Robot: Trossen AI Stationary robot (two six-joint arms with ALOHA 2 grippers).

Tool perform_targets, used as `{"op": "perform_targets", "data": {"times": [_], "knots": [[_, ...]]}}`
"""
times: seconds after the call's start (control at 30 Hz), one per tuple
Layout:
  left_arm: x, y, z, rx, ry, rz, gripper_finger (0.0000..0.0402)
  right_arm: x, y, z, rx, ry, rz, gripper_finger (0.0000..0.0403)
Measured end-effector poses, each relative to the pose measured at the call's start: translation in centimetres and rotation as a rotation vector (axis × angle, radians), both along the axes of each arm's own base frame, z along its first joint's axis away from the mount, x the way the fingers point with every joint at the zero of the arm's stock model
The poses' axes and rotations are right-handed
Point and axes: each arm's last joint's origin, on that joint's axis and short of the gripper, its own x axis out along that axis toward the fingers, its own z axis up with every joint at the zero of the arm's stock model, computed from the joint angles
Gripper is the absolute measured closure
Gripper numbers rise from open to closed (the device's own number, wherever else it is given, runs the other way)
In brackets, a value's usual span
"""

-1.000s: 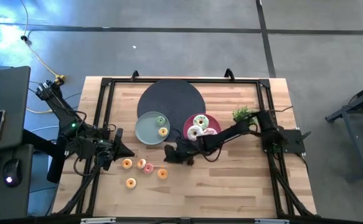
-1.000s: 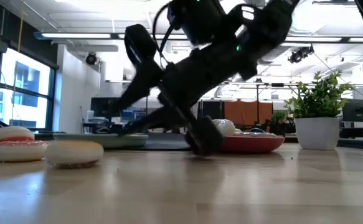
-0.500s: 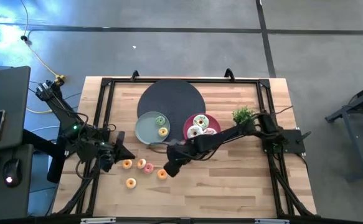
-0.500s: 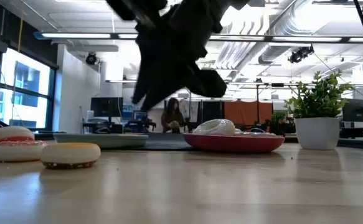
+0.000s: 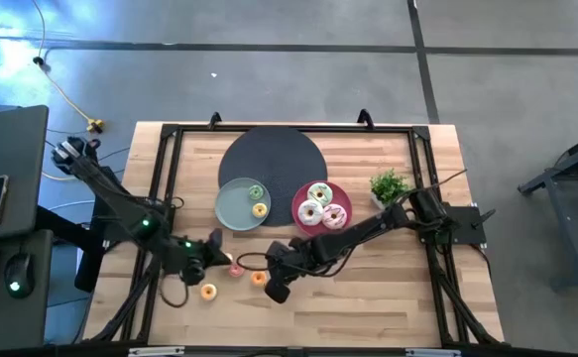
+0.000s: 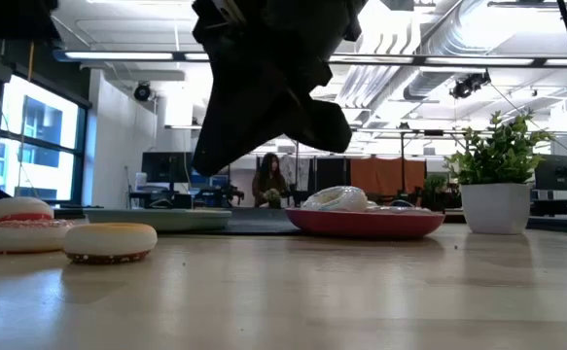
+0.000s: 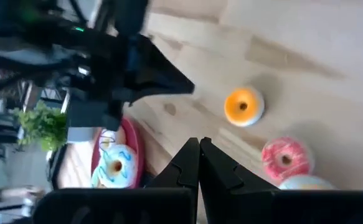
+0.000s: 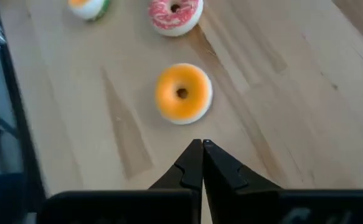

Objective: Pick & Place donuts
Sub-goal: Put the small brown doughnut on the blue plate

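Several tiny donuts lie flat on the wooden table near its near edge: an orange one (image 5: 258, 279) (image 8: 182, 93), a pink one (image 5: 236, 270) (image 8: 175, 14) and another orange one (image 5: 208, 292). My right gripper (image 5: 274, 289) (image 8: 201, 149) hangs shut just short of the first orange donut, on its right side. My left gripper (image 5: 212, 260) (image 7: 198, 149) is shut beside the pink donut (image 7: 284, 158), on its left, with the orange donut (image 7: 243, 106) ahead of it. Three larger iced donuts sit on the pink plate (image 5: 299, 194), and two tiny ones on the grey-green plate (image 5: 227, 206).
A round black mat (image 5: 272, 154) lies at the far side, behind both plates. A small potted plant (image 5: 389, 183) (image 6: 497, 180) stands right of the pink plate. A black frame (image 5: 165, 169) runs round the table. Bare wood lies toward the near right.
My right gripper has swung from beside the pink plate toward the near edge and now hangs by the orange donut, lifted higher in the low view. My left gripper has moved right and toward the near edge, up to the row of tiny donuts. The donuts have stayed put.
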Motion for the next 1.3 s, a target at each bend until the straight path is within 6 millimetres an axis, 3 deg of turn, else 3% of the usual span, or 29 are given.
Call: {"op": "perform_targets", "data": {"times": [0.1,0.37,0.57,0.87,1.1,1.3], "knots": [[1.6,-0.4,-1.6,0.04,0.063,-0.049,0.0402,0.0,0.0,0.0,-0.06,-0.01,0.057,0.0398],[5.1,-2.8,-6.0,-0.077,0.167,-0.094,0.0402,0.0,-0.2,0.0,-0.186,-0.029,0.099,0.04],[6.3,-2.9,-8.5,-0.266,0.285,0.081,0.0402,0.8,-0.4,-1.0,-0.202,-0.073,0.165,0.0402],[8.1,-0.8,-10.4,-0.484,0.384,0.366,0.0402,0.5,1.2,-3.9,-0.292,-0.021,0.408,0.0402],[8.6,0.0,-11.1,-0.527,0.425,0.438,0.0402,0.7,1.2,-3.8,-0.355,-0.046,0.422,0.0401],[8.6,0.0,-11.1,-0.496,0.423,0.42,0.0402,1.7,-0.3,-3.5,-0.378,-0.096,0.385,0.0391]]}}
